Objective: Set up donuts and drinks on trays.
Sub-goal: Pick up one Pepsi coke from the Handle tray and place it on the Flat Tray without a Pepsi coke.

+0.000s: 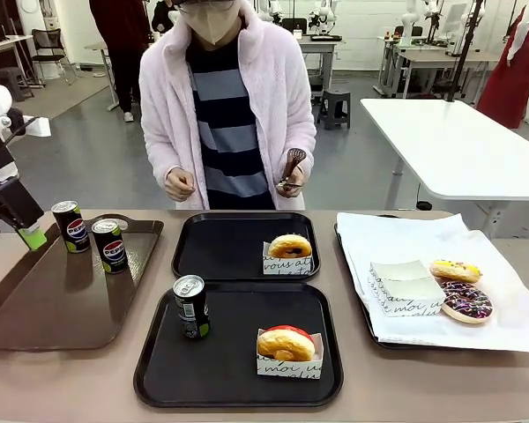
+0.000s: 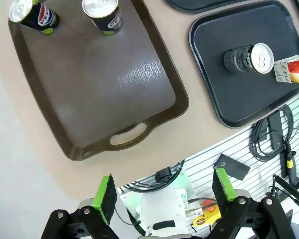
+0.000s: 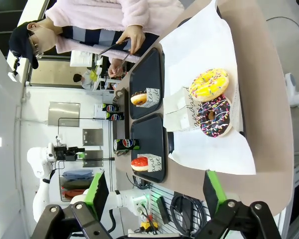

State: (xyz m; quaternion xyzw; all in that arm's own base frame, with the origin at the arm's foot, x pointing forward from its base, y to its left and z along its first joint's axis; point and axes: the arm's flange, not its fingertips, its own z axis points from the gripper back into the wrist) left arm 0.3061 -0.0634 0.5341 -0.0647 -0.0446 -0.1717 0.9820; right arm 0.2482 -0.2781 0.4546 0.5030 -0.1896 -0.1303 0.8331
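Observation:
Two black trays lie mid-table. The far tray (image 1: 220,251) carries a chocolate-topped donut (image 1: 290,245) in its paper holder. On the near tray (image 1: 234,370) stand a Pepsi can (image 1: 191,307) and a red-iced donut (image 1: 286,343). Two more cans (image 1: 70,226) (image 1: 110,245) stand on the brown tray (image 1: 53,308). My left gripper (image 1: 26,231) hovers over that tray's left edge; in the left wrist view it (image 2: 164,191) is open and holds nothing. High above the table's right end, my right gripper (image 3: 155,191) is open, looking down on the yellow donut (image 3: 209,83) and the chocolate-sprinkle donut (image 3: 214,115).
The paper-lined tray (image 1: 397,233) at the right holds the yellow donut (image 1: 455,270), the chocolate-sprinkle donut (image 1: 465,300) and spare paper holders (image 1: 404,284). A person at the far side holds tongs (image 1: 293,167) above the far tray.

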